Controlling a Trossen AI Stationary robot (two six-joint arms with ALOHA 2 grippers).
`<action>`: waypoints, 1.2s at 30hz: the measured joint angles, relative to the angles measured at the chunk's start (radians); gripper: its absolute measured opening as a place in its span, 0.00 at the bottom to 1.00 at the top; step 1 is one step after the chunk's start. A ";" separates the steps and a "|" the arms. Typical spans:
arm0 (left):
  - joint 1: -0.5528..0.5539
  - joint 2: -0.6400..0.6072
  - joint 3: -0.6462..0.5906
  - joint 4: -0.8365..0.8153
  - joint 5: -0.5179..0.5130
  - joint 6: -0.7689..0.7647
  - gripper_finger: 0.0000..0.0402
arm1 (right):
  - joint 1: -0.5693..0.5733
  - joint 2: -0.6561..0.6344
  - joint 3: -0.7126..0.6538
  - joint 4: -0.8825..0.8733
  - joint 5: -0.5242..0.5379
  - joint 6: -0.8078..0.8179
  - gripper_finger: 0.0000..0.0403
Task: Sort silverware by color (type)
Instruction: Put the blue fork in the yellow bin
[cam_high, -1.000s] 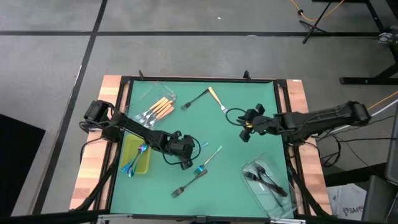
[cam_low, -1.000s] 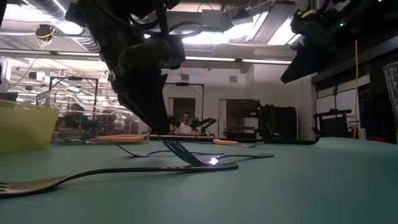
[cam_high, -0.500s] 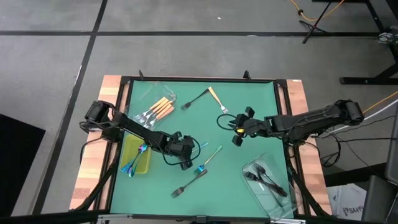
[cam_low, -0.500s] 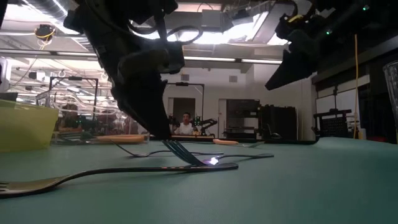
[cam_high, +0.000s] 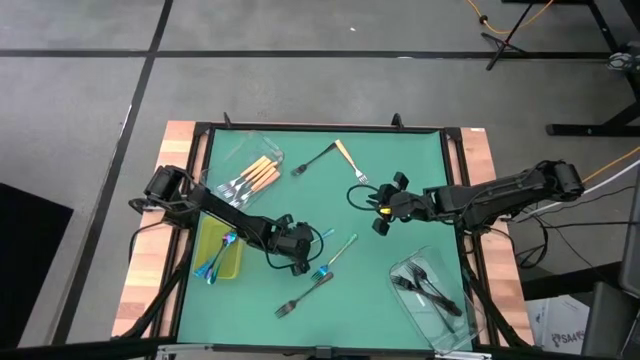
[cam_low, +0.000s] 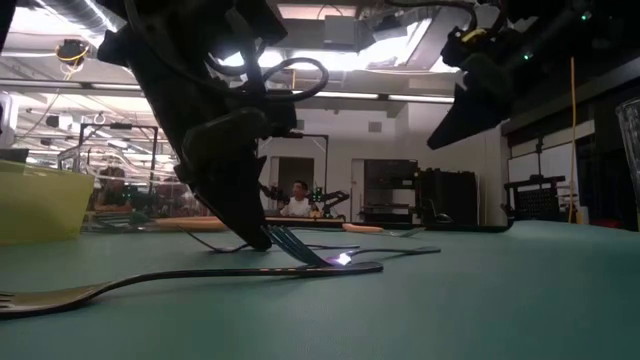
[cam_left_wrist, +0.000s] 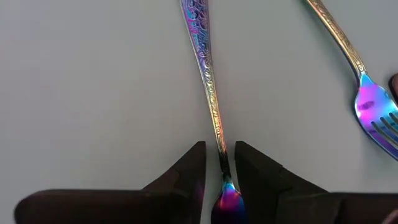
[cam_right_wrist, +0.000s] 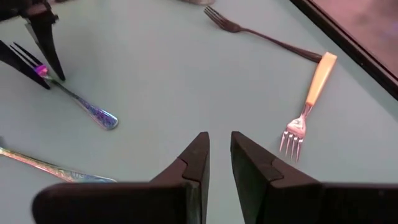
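Iridescent fork (cam_left_wrist: 208, 81) lies with its neck between the left gripper's (cam_left_wrist: 221, 163) narrow jaws, handle running straight ahead, while the right gripper (cam_right_wrist: 219, 149), near-closed and empty, hovers mid-counter.

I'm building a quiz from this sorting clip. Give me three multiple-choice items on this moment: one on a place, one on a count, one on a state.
1. Where do the orange-handled forks mostly lie?
A. in the clear tub at the table's far left
B. in the yellow-green tray
C. in the near right tub

2. How many forks lie loose on the green mat?
A. one
B. five
C. nine

3. What is the left gripper doing?
A. hanging over a bare mat
B. straddling an iridescent fork
C. holding a tub

Key: 1 A, the high view shows them in that tub. 2 B, two far, three near. 3 B, the left wrist view shows the fork's neck between its jaws.
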 joint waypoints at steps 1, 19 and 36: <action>0.000 0.000 0.000 0.000 0.000 0.001 0.20 | 0.000 0.000 0.000 0.004 0.000 0.000 0.14; 0.002 0.005 0.007 -0.004 -0.014 0.010 0.02 | 0.000 0.000 0.000 0.044 -0.067 0.000 0.14; 0.002 0.009 0.145 -0.003 -0.103 0.459 0.01 | -0.084 0.000 0.000 0.259 -0.416 0.033 0.14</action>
